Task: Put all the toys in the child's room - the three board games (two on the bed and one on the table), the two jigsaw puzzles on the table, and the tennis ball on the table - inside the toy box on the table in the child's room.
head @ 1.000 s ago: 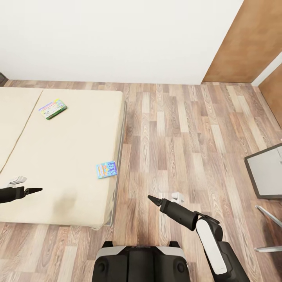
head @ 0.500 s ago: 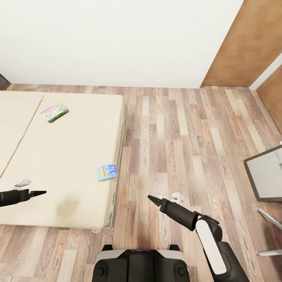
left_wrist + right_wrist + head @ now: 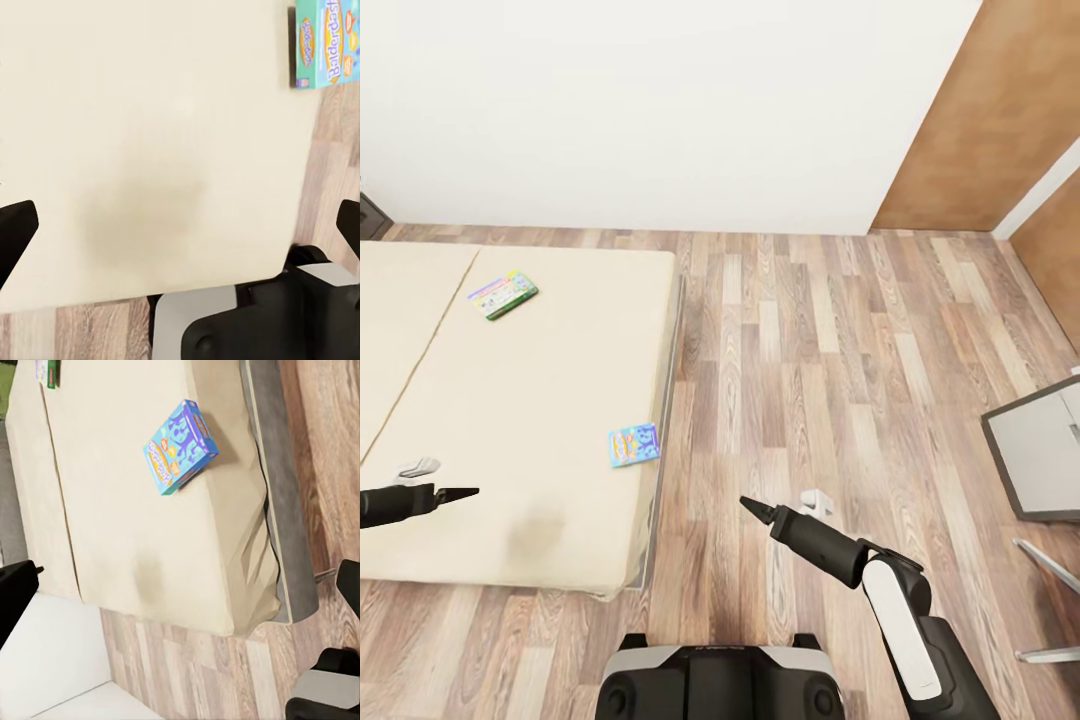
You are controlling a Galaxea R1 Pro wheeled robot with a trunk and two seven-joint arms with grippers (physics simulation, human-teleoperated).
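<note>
I see the bed (image 3: 510,400) at frame left. The small blue board game (image 3: 633,445) lies near its right edge, the green-edged board game (image 3: 503,295) at upper left. Left end effector (image 3: 460,492) over the mattress, right end effector (image 3: 750,506) over the floor (image 3: 810,350): both empty, fingers spread wide per the wrist views.

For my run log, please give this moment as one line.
phase: at bed | blue game near edge | green game farther | left gripper open, empty | right gripper empty

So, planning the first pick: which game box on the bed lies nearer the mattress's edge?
The small blue game box, by the edge; the green-edged one lies farther in.
</note>
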